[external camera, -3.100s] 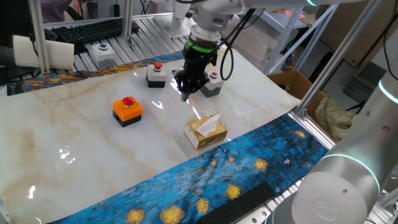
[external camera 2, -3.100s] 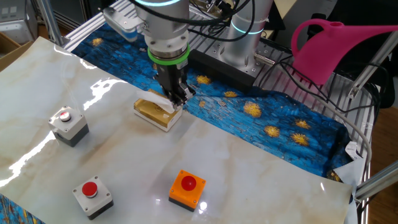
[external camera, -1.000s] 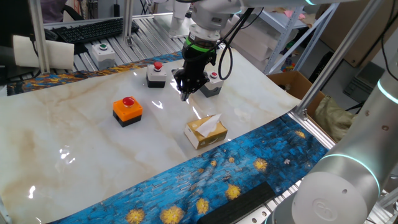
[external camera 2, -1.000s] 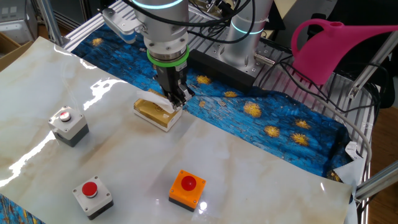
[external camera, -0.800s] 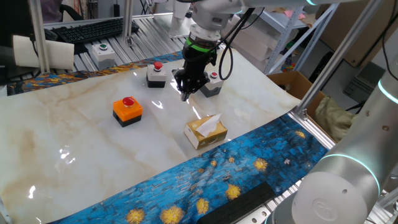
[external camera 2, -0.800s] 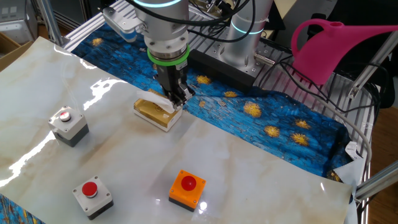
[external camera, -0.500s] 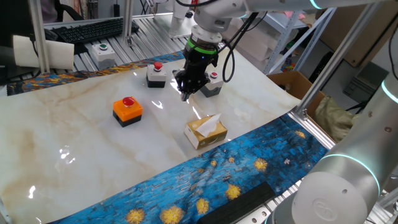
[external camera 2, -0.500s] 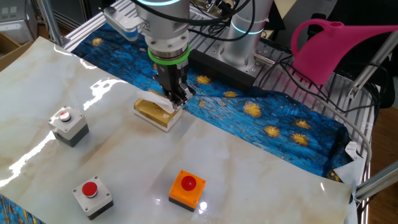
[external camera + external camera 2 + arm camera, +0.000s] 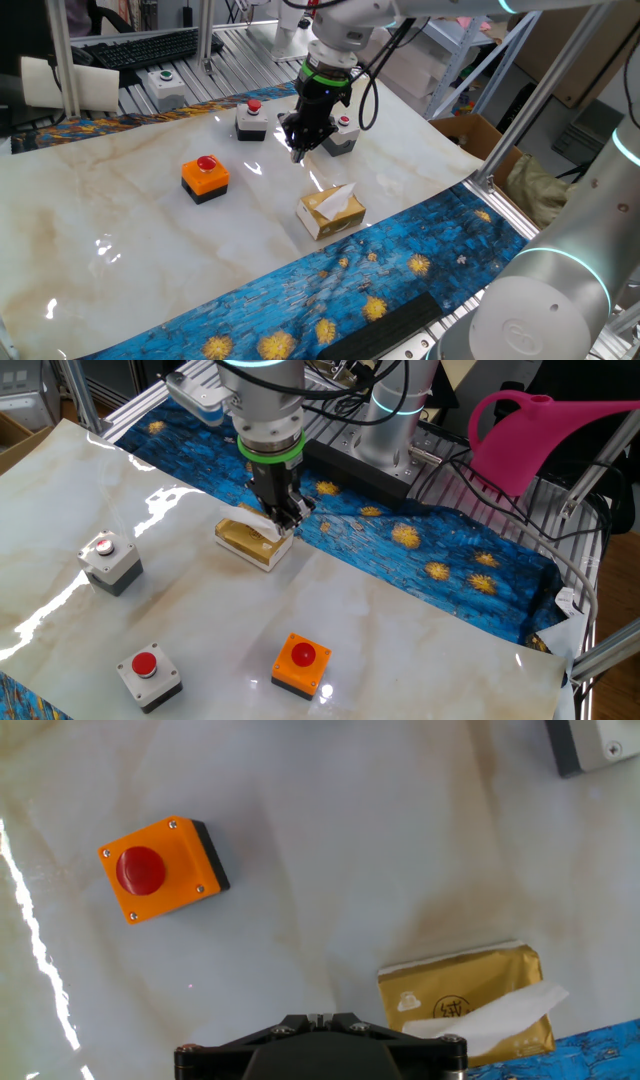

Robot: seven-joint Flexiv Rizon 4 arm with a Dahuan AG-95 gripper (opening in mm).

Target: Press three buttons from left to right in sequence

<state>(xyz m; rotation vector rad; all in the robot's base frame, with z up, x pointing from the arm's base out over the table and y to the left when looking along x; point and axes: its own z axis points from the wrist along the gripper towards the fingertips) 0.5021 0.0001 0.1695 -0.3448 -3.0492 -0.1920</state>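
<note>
Three buttons stand on the marble table top. In one fixed view the orange button box [image 9: 205, 178] on its black base is leftmost. A grey button box [image 9: 251, 120] stands at the middle back, and another grey one [image 9: 343, 137] to the right, partly behind my hand. My gripper [image 9: 297, 152] hangs above the table in front of the two grey boxes, shut and holding nothing. The other fixed view shows the gripper [image 9: 283, 525] over the tissue box's edge, far from the orange box [image 9: 302, 663]. In the hand view the orange box [image 9: 160, 868] lies upper left and the fingertips [image 9: 320, 1019] touch.
A yellow tissue box [image 9: 330, 210] lies just in front of the gripper, at the lower right in the hand view [image 9: 465, 1000]. A pale box with a green button [image 9: 165, 88] sits behind the table. A blue patterned cloth [image 9: 380, 280] runs along the table's front edge.
The wrist above the gripper has shifted very slightly to the right. The fingertips stay in the same place and remain shut.
</note>
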